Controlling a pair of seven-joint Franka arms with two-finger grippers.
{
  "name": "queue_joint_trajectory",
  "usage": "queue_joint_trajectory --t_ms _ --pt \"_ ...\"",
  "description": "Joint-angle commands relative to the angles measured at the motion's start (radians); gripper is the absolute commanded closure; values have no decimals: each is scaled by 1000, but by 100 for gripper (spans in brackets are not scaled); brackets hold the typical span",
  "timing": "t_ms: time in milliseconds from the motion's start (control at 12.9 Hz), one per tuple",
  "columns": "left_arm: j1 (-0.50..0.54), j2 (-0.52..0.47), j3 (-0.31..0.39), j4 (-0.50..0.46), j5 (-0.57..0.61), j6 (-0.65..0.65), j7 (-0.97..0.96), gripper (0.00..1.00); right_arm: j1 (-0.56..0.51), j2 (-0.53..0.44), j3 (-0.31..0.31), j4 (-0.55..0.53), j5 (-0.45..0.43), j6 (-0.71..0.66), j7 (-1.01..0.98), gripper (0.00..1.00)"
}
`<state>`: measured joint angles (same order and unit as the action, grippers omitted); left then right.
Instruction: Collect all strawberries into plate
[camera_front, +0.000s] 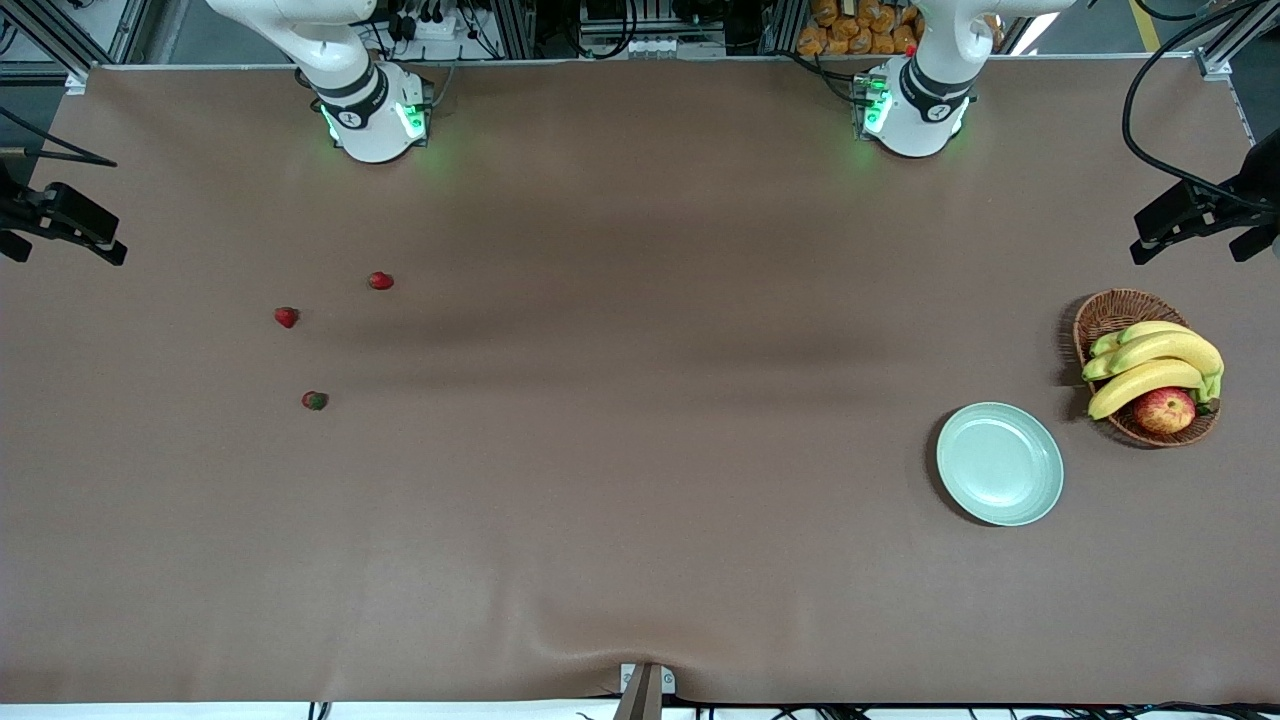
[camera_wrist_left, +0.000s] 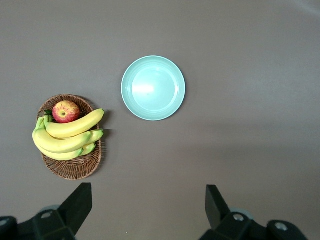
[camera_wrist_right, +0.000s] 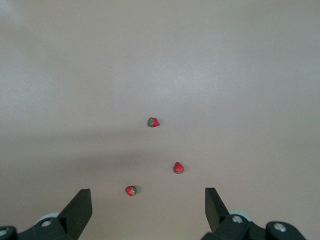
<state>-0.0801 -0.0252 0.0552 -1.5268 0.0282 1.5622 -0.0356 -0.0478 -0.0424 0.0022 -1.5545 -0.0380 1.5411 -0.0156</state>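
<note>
We see three tiny red strawberries (camera_front: 380, 281) (camera_front: 286, 317) (camera_front: 315, 401) with green caps loose on the brown table, toward the right arm's end. The round mint-green plate (camera_front: 1000, 463) sits well apart at the left arm's end, empty, just beside the wicker basket (camera_front: 1110, 312) of bananas. Our right gripper (camera_wrist_right: 146, 212) hangs over the berries, fingers spread and empty, well placed to pick first; our left gripper (camera_wrist_left: 148, 210), likewise spread, waits above the plate.
</note>
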Motion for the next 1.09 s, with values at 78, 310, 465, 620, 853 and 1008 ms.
queue_joint_trajectory --t_ms 78,310,465,620,853,1008 --pt "-4 -2 0 2 -8 6 -6 0 -4 -1 -1 11 0 2 -12 0" --pt "-1 -1 0 0 -16 4 -4 0 -6 -1 -1 11 0 7 -12 0" --pt "3 2 0 -1 -17 4 0 0 -6 -1 -2 10 0 7 -14 0" --pt "5 4 0 -1 -17 4 2 0 -7 4 -2 8 0 7 -12 0" --pt "8 4 0 0 -22 3 5 0 -7 53 -4 -5 -2 30 -14 0" --pt "8 4 0 -1 -37 3 5 0 -15 91 -4 -16 -3 51 -20 0"
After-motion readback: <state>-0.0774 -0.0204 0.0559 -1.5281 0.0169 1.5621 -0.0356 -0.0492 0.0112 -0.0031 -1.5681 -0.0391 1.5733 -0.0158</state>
